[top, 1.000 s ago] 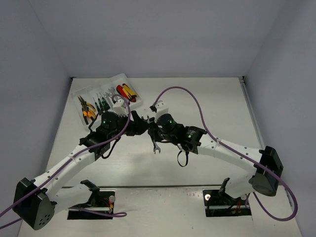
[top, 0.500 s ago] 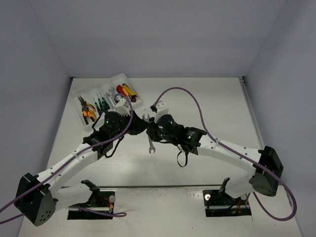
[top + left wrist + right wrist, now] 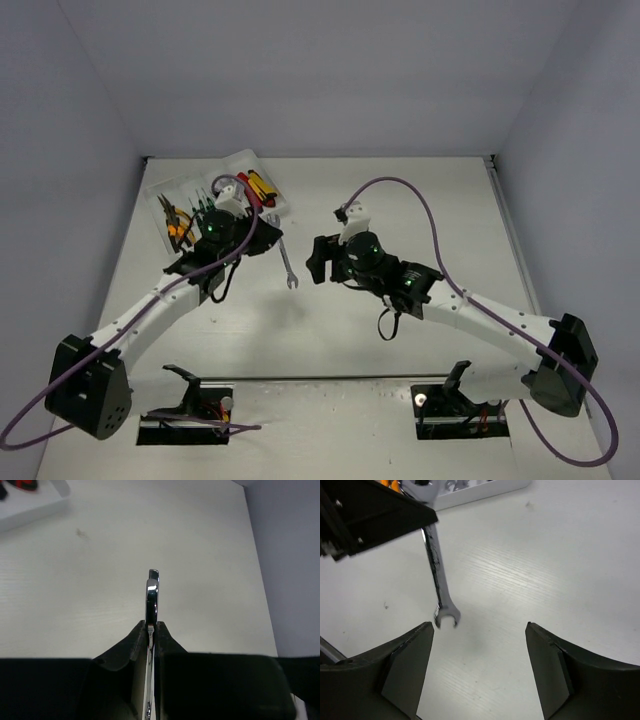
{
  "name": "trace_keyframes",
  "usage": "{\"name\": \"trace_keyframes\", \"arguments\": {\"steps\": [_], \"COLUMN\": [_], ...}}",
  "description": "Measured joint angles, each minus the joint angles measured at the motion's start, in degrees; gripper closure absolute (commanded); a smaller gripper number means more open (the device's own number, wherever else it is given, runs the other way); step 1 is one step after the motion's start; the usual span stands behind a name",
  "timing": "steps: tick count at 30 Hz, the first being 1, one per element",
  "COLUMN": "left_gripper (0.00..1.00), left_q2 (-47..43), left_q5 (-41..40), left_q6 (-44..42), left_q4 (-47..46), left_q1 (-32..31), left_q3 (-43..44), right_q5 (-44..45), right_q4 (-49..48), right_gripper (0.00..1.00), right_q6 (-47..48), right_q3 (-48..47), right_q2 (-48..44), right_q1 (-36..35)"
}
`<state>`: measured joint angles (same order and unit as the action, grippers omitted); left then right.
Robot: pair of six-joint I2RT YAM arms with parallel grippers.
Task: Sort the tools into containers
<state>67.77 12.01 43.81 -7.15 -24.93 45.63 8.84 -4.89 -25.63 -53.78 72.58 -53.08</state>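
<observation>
Wrench [image 3: 286, 265] now pinched tight in left gripper [image 3: 151, 627], shifted toward tray [image 3: 245, 155]; right gripper [image 3: 478, 628] has pulled back rightward, fingers wide apart, holding nothing.

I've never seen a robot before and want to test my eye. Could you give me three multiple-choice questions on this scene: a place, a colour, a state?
1. Where on the table is the flat translucent white plastic tray?
A. near right corner
B. far left corner
C. centre

2. What colour is the slim metal wrench in the left end effector?
A. red
B. green
C. silver

3. How is the right end effector?
A. open and empty
B. shut on the wrench
C. shut on a knife

Answers:
1 B, the top view shows it at the far left.
2 C, its shaft gleams silver in every view.
3 A, it stands wide apart around nothing.
</observation>
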Motion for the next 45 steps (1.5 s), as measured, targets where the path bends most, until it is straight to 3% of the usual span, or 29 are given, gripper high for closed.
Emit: {"name": "trace_keyframes", "arguments": {"steps": [6, 10, 17, 21, 23, 24, 26, 31, 37, 41, 45], "left_gripper": [1.0, 1.0, 1.0, 1.0, 0.93, 0.81, 0.66, 0.47, 0.39, 0.39, 0.38], "left_q2": [11.33, 20.99, 45.8, 54.91, 58.26, 59.61, 61.75, 62.72, 58.73, 49.65, 34.65], "left_q5": [2.08, 4.73, 12.44, 14.43, 14.82, 14.97, 15.72, 17.59, 17.9, 15.6, 11.16], "left_q6": [-2.05, -3.55, -5.67, -7.89, -9.25, -9.84, -10.56, -11.87, -12.63, -15.07, -18.18], "left_q4": [0.69, 1.38, 1.43, 5.75, 8.24, 9.71, 11.94, 14.15, 15.22, 19.34, 24.95], "left_q1": [13.55, 21.04, 29.1, 32.0, 32.92, 33.17, 33.32, 32.95, 32.59, 32.26, 31.65], "left_q3": [8.41, 18.64, 45.06, 52.8, 55.45, 56.66, 58.82, 59.8, 56.86, 52.15, 47.06], "right_q5": [0.37, 0.84, 0.83, 0.98, 1.27, 1.4, 1.5, 2.2, 4.62, 7.37, 11.43], "right_q4": [0.64, 1.35, 3.24, 4.04, 4.04, 4.04, 4.13, 5.31, 6.02, 7.22, 9.11], "right_gripper": [0.26, 0.26, 0.25, 0.2, 0.2, 0.19, 0.19, 0.18, 0.16, 0.14, 0.05], "right_q6": [0.2, 0.63, 1.7, 2.17, 2.56, 2.76, 3.2, 3.7, 4.79, 5.84, 7.5], "right_q3": [5.97, 8.61, 12.69, 13.14, 13.14, 13.14, 13.14, 13.14, 13.1, 12.17, 9.9], "right_q2": [-8.95, -12.35, -13.85, -15.75, -16.85, -17.2, -17.4, -17.38, -17.41, -17.53, -18.62], "right_q1": [5.86, 6.95, 6.99, 7.04, 7.21, 7.29, 7.36, 7.47, 7.86, 8.11, 8.26]}}
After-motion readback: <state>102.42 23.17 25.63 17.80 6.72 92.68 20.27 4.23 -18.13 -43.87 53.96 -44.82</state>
